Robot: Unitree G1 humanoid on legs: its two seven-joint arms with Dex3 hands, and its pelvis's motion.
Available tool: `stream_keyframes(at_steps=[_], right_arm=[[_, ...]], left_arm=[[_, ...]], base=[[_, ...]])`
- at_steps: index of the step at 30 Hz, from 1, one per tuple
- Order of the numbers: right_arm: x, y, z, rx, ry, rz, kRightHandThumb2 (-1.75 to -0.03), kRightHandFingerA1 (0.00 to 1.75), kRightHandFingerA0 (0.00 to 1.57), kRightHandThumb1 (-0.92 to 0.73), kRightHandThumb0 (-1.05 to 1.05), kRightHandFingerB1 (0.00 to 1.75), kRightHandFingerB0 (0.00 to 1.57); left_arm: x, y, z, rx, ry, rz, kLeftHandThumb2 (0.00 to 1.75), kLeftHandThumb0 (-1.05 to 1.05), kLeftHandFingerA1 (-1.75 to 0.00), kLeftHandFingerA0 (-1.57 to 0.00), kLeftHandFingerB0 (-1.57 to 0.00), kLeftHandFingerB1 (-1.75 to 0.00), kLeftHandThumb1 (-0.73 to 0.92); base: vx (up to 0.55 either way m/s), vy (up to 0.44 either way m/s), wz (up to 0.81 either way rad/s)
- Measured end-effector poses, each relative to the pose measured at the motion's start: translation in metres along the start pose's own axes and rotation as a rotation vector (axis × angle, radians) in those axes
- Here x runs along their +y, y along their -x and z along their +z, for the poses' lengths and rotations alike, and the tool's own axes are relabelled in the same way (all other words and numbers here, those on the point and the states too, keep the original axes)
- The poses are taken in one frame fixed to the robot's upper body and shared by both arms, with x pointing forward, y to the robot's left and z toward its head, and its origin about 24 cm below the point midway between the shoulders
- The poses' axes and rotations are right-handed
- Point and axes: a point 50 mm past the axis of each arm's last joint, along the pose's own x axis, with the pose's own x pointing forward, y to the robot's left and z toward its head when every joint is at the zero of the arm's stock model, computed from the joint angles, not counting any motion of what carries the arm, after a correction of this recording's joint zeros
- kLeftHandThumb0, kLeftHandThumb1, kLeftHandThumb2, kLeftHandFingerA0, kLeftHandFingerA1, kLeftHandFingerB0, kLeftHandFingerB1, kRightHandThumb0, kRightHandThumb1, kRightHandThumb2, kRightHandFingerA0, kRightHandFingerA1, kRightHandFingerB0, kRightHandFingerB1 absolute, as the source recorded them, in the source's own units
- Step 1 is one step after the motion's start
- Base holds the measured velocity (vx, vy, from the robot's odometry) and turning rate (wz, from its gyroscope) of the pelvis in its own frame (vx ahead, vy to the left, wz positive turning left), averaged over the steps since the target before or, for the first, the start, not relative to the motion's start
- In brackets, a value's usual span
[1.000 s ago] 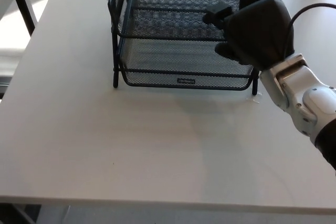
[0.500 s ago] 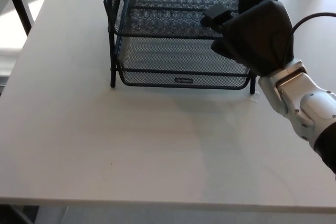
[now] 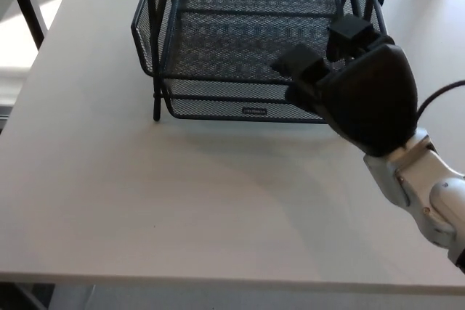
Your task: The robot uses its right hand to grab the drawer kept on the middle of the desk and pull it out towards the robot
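A black wire-mesh rack stands at the far middle of the white desk (image 3: 182, 201). Its upper drawer (image 3: 218, 41) sits slid partly out toward me, with its front rim close above the front of the lower tray (image 3: 218, 107). My right hand (image 3: 360, 92) comes in from the right at the drawer's front right corner. Its fingers (image 3: 299, 64) are hooked over the front rim, shut on the drawer. The hand hides that corner of the rim and of the lower tray. My left hand does not show.
The rack's left leg (image 3: 156, 103) stands on the desk. A second table's edge and dark leg (image 3: 29, 5) show at the top left, beyond the desk's left edge. A black cable (image 3: 439, 94) loops at the right behind my wrist.
My right hand has moved toward me and down in the picture, drawing the upper drawer out with it. The drawer's front rim now lies nearer the lower tray's front.
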Motion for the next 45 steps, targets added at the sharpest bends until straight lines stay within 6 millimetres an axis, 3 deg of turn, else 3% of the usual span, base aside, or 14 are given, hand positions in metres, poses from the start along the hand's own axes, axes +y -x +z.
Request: stream_keyframes(at_steps=[10,22,33,34,35,37,38,39,40,41,42,44,45], right_arm=[[-0.017,0.021,0.003,-0.014,0.004,-0.021,-0.56,1.1,0.99,-0.54,-0.52,0.66,0.93],[-0.021,0.024,0.002,-0.021,0.011,-0.029,-0.57,1.07,1.01,-0.55,-0.5,0.67,0.92],[-0.022,0.025,0.004,-0.019,0.006,-0.032,-0.58,1.22,0.97,-0.55,-0.46,0.61,0.91],[-0.022,0.025,0.004,-0.017,0.005,-0.033,-0.59,1.09,0.9,-0.62,-0.47,0.51,0.71],[-0.021,0.025,0.005,-0.014,0.002,-0.033,-0.59,1.09,0.9,-0.62,-0.47,0.51,0.71],[-0.021,0.025,0.006,-0.013,-0.004,-0.019,-0.61,0.98,0.68,-0.69,-0.63,0.45,0.46],[-0.022,0.025,0.007,-0.013,-0.007,-0.013,-0.61,0.98,0.68,-0.69,-0.63,0.45,0.46],[-0.023,0.024,0.009,-0.015,-0.012,-0.005,-0.93,0.69,0.41,-0.57,-0.84,0.47,0.2],[-0.023,0.024,0.009,-0.015,-0.014,0.001,-0.6,0.6,0.3,-0.66,-0.79,0.35,0.17],[-0.024,0.024,0.011,-0.015,-0.018,0.011,-0.61,0.56,0.15,-0.66,-0.82,0.31,0.08],[-0.024,0.024,0.012,-0.015,-0.02,0.018,-0.99,0.33,0.01,-0.54,-0.89,0.17,0.0],[-0.025,0.024,0.016,-0.011,-0.025,0.038,-0.99,0.33,0.01,-0.54,-0.89,0.17,0.0],[-0.026,0.024,0.017,-0.01,-0.026,0.044,-0.62,0.27,0.0,-0.71,-0.94,0.16,0.0]], left_arm=[[0.001,-0.001,0.0,-0.004,-0.002,0.004,0.58,-0.34,-0.89,-0.67,-0.71,-0.67,0.6],[-0.001,0.001,0.0,-0.01,-0.005,0.0,0.57,-0.35,-0.91,-0.67,-0.71,-0.67,0.6],[-0.002,0.002,0.001,-0.014,-0.007,0.0,0.58,-0.35,-0.91,-0.68,-0.72,-0.69,0.6],[-0.002,0.002,0.001,-0.014,-0.007,0.0,0.58,-0.36,-0.91,-0.68,-0.7,-0.68,0.6],[-0.002,0.002,0.001,-0.013,-0.007,0.0,0.58,-0.36,-0.91,-0.68,-0.7,-0.68,0.6],[-0.002,0.002,0.001,-0.014,-0.007,0.001,0.58,-0.35,-0.9,-0.67,-0.71,-0.68,0.6],[-0.002,0.002,0.001,-0.014,-0.007,0.001,0.58,-0.35,-0.9,-0.67,-0.71,-0.68,0.6],[-0.001,0.002,0.001,-0.014,-0.007,0.001,0.57,-0.35,-0.91,-0.68,-0.71,-0.69,0.59],[-0.001,0.002,0.001,-0.014,-0.007,0.001,0.57,-0.35,-0.91,-0.67,-0.71,-0.69,0.59],[-0.002,0.002,0.001,-0.014,-0.007,0.001,0.57,-0.35,-0.91,-0.67,-0.7,-0.69,0.59],[-0.002,0.002,0.001,-0.014,-0.007,0.001,0.57,-0.36,-0.93,-0.67,-0.7,-0.68,0.6],[-0.002,0.002,0.002,-0.018,-0.008,0.001,0.57,-0.36,-0.93,-0.67,-0.7,-0.68,0.6],[-0.002,0.002,0.002,-0.018,-0.009,0.0,0.57,-0.35,-0.92,-0.67,-0.7,-0.68,0.59]], base=[[0.0,0.0,0.0],[0.0,0.0,0.0],[0.0,0.0,0.0],[0.0,0.0,0.0],[0.0,0.0,0.0],[0.0,0.0,0.0],[0.0,0.0,0.0],[0.0,0.0,0.0],[0.0,0.0,0.0],[0.0,0.0,0.0],[0.0,0.0,0.0],[0.0,0.0,0.0],[0.0,0.0,0.0]])
